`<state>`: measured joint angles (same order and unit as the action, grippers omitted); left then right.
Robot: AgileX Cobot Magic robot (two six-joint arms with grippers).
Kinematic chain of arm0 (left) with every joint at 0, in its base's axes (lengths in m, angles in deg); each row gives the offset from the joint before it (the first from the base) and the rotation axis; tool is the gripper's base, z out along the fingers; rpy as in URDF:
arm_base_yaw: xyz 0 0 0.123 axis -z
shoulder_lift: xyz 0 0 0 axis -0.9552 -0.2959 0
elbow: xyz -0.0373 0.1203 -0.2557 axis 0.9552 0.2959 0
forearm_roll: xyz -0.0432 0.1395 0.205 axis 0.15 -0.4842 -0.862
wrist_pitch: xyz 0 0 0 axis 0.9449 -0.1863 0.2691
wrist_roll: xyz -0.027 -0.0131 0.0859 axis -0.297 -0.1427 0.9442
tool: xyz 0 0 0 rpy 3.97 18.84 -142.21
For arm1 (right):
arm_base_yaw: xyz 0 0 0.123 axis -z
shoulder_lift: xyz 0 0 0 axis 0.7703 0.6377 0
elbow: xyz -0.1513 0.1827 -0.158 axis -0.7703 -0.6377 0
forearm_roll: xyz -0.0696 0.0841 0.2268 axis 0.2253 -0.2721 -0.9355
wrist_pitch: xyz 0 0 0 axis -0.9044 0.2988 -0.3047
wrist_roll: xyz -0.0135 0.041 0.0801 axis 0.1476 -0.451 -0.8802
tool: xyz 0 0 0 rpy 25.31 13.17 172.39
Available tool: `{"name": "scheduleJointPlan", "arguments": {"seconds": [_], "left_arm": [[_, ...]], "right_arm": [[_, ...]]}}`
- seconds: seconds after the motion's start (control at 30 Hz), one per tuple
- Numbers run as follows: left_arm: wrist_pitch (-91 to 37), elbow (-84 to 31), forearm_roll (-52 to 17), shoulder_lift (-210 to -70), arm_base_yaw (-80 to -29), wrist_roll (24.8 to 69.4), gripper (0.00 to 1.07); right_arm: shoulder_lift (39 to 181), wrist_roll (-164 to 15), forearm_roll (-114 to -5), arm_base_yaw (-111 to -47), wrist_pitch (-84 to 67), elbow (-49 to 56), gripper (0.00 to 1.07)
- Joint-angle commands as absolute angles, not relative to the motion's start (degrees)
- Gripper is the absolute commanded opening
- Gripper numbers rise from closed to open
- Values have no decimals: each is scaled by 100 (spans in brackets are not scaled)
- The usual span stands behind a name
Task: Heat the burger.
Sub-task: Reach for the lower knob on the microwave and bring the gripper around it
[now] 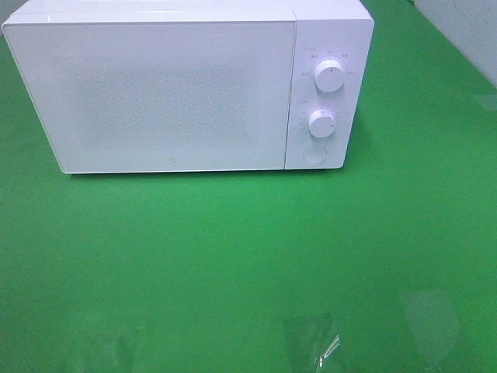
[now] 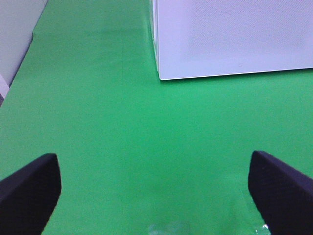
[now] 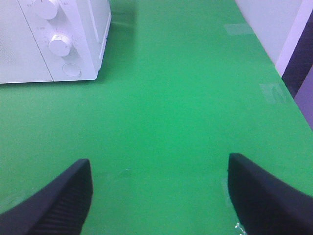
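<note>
You had no burger in any view, and whether it sat inside the microwave point(image 1: 171, 93) could not be told. Its door was shut: a flat white panel with a speckled window. A square press on the round button point(image 1: 314, 154) under the two knobs looked the likely way in. Left gripper point(image 2: 154, 193) and right gripper point(image 3: 159, 196) both stood spread and empty over smooth green cloth point(image 1: 233, 256).

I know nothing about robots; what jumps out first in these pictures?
A big white microwave, door shut, stands at the back of a bright green table, two round knobs on its right side. The black left end effector and right end effector both stand open, holding nothing.
</note>
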<state>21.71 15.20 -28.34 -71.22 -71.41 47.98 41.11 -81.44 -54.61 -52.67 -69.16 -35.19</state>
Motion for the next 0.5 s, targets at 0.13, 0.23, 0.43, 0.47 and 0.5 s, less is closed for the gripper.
{"name": "scheduleJointPlan", "arguments": {"seconds": [0.13, 0.23, 0.43, 0.47, 0.5], "left_arm": [[2142, 1537, -2788, -6990, -7147, 4804, 96], [2142, 1537, -2788, -6990, -7147, 4804, 96], [2142, 1537, -2788, -6990, -7147, 4804, 96], [2142, 1537, -2788, -6990, -7147, 4804, 96], [2142, 1537, -2788, -6990, -7147, 4804, 96]], "right_arm": [[4340, -8058, -5421, -5238, -6286, -3319, 81], [4764, -8070, -5450, -5238, -5719, -3319, 81], [5612, -8070, -5450, -5238, -4802, -3319, 79], [5612, -8070, -5450, -5238, -4802, -3319, 79], [5876, -8070, -5450, -5238, -4475, -3319, 76]]}}
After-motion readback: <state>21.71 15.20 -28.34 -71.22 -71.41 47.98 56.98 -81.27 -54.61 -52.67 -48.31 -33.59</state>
